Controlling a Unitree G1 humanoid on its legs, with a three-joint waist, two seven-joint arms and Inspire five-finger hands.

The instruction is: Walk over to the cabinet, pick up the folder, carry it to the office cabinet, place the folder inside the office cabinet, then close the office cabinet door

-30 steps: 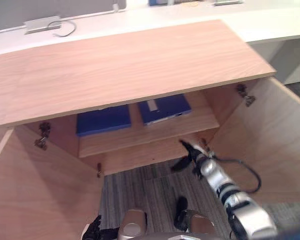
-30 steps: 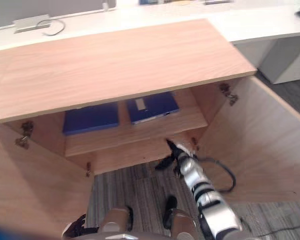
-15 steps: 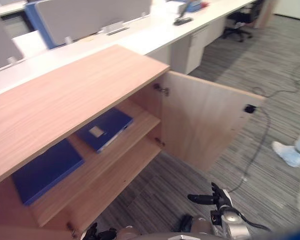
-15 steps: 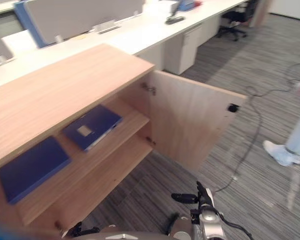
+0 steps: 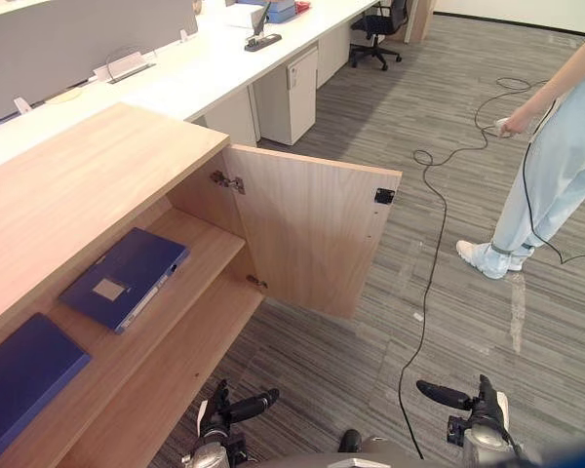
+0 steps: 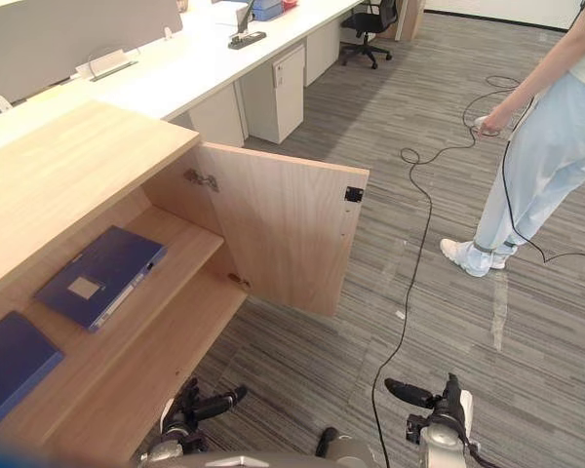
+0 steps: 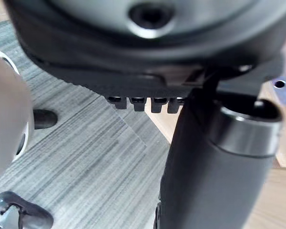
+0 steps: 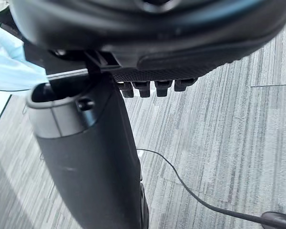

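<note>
Your robot's two hands, seen from the head and from each wrist.
Your left hand [image 5: 224,421] and right hand [image 5: 476,414] are both dark, almost black. Each sits on a silver-grey wrist [image 5: 487,450] and carries a small white patch on its side. In the left wrist view the palm is a broad, rounded black shell with one round, silver-rimmed recess [image 7: 150,14]. Below it the fingers [image 7: 138,102] show as a row of small square black tips. The left thumb [image 7: 205,181] is a thick, smooth black cylinder topped by a silver-grey ring [image 7: 245,131]. The right thumb [image 8: 95,176] looks the same, and its grey collar [image 8: 57,112] has a small screw hole. Next to it is a ribbed black pad [image 8: 181,71].
</note>
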